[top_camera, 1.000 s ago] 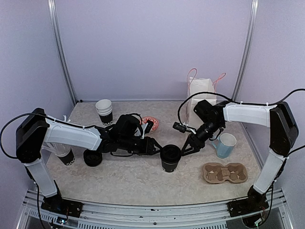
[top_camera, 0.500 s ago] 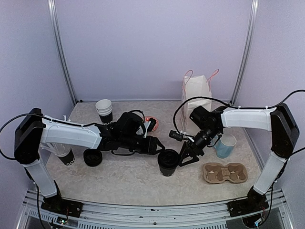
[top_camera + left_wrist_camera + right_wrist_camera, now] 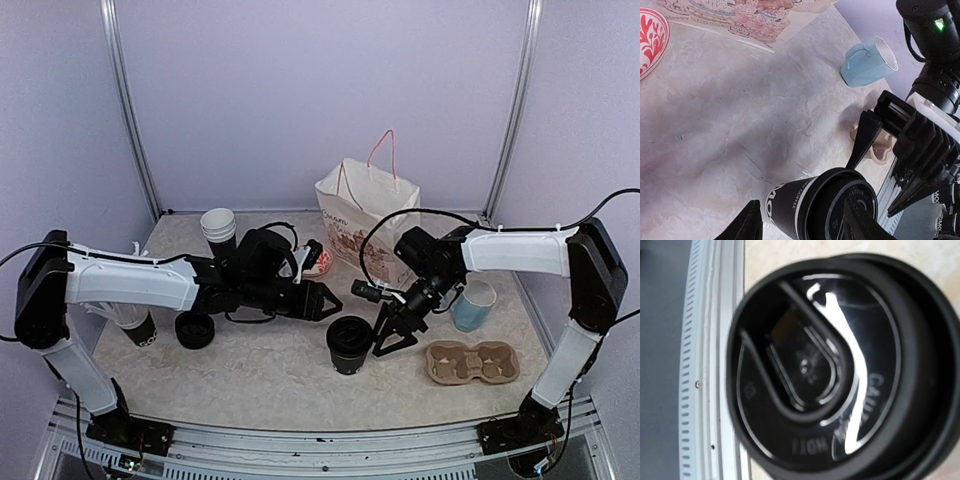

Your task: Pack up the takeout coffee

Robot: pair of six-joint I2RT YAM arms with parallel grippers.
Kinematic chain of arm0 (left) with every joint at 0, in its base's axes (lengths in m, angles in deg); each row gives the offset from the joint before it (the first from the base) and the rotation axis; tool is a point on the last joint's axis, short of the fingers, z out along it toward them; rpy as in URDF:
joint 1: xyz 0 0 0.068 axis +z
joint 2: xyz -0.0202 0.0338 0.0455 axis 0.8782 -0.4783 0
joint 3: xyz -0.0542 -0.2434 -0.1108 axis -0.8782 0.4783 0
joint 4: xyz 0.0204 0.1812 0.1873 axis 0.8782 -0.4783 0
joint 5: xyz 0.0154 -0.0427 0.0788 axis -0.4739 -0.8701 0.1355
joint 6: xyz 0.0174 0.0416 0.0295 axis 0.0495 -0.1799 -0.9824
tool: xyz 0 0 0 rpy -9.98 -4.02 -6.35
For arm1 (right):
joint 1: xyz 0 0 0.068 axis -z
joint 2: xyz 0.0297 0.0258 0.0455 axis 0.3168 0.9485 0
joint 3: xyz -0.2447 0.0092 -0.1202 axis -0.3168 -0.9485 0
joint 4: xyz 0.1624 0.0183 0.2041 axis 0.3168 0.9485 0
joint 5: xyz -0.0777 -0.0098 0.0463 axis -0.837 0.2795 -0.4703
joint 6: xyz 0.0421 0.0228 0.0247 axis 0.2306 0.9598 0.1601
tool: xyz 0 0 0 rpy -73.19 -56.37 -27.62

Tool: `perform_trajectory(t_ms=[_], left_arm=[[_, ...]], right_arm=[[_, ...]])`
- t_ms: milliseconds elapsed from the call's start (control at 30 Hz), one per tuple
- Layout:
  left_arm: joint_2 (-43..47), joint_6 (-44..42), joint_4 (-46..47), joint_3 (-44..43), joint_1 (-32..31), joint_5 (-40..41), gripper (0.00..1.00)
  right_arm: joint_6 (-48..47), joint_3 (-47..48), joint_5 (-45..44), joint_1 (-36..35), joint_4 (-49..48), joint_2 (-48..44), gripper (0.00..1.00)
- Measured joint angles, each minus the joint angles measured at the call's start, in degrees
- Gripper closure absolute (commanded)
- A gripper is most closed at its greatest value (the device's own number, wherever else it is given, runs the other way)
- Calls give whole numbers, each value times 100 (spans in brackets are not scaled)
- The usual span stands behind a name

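Evidently early | takeout coffee point(image 3: 350, 345) stood lidded, mid-bench, unpacked | left tool point(image 3: 330, 300) open at its 10 o'clock | right tool point(image 3: 393, 343) open at its 3 o'clock | carrier point(image 3: 473, 362) at 4 o'clock held nothing

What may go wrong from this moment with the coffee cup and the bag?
1. The lidded cup stands free and upright, with the open left jaws and right jaws close beside it; a nudge may tip it.
2. The paper bag stands tilted behind the right arm, whose cable loops before it; the cable may catch it, or it may fall.
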Motion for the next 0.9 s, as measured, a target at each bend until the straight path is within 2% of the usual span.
perform_trajectory(t_ms=[300, 700, 900], left_arm=[[597, -122, -417, 321, -367, 114, 45], [949, -33, -973, 577, -726, 341, 45], [973, 146, -964, 741, -837, 256, 45]], right_arm=[[-15, 50, -129, 109, -24, -310, 30], [-79, 424, -437, 223, -22, -573, 31], [-306, 284, -520, 223, -22, -651, 24]])
